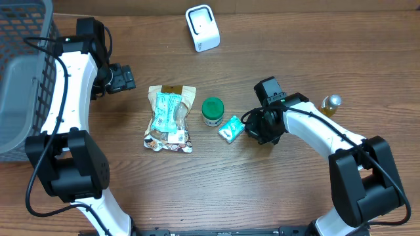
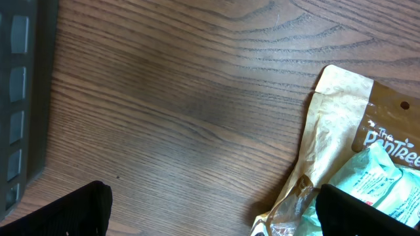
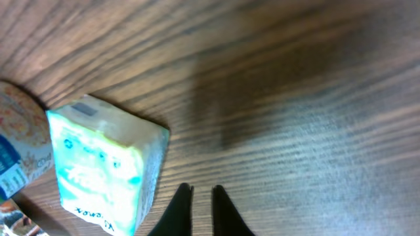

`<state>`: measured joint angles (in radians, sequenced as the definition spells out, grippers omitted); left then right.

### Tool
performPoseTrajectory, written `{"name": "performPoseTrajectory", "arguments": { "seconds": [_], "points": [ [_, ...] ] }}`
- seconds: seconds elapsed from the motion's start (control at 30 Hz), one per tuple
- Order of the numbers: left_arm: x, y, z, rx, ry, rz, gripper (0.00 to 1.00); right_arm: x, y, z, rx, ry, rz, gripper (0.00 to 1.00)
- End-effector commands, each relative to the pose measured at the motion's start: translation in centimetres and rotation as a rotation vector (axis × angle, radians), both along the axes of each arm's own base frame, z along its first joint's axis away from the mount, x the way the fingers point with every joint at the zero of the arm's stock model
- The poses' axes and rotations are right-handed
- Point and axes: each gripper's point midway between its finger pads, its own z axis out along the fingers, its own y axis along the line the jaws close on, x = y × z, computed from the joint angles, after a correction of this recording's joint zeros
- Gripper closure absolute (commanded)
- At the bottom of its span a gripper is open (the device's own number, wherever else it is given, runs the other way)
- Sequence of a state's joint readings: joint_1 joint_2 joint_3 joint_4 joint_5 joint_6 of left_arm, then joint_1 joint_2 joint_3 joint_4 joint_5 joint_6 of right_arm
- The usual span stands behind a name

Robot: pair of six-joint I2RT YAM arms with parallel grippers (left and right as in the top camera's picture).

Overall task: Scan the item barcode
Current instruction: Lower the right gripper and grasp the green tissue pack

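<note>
Shop checkout, barcode scanner (image 1: pixel 202 27), shopping basket (image 1: pixel 26 29)

White arm links (image 1: pixel 314 131); black joints, cables; black gripper fingers (image 3: pixel 174 213).

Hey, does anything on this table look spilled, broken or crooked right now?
Nothing looks spilled or damaged. The small teal-and-white carton lies skewed beside the green-lidded jar, and a teal packet rests on top of the tan snack pouch.
</note>
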<state>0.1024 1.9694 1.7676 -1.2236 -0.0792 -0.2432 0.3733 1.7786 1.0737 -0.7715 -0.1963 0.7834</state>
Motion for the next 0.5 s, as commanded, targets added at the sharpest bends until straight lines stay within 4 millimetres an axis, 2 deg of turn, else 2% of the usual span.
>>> {"name": "performPoseTrajectory", "arguments": {
  "seconds": [0.0, 0.3, 0.47],
  "points": [
    [0.4, -0.1, 0.8, 0.010, -0.024, -0.015, 0.00, 0.4, 0.6, 0.4, 0.012, -0.012, 0.011, 0.96],
    [0.4, -0.1, 0.8, 0.010, -0.024, -0.015, 0.01, 1.6, 2.7, 0.8, 0.048, -0.089, 0.028, 0.96],
    [0.4, -0.1, 0.8, 0.010, -0.025, -0.015, 0.00, 3.0, 3.4, 1.3, 0.069, -0.150, 0.025, 0.96]
  ]
}}
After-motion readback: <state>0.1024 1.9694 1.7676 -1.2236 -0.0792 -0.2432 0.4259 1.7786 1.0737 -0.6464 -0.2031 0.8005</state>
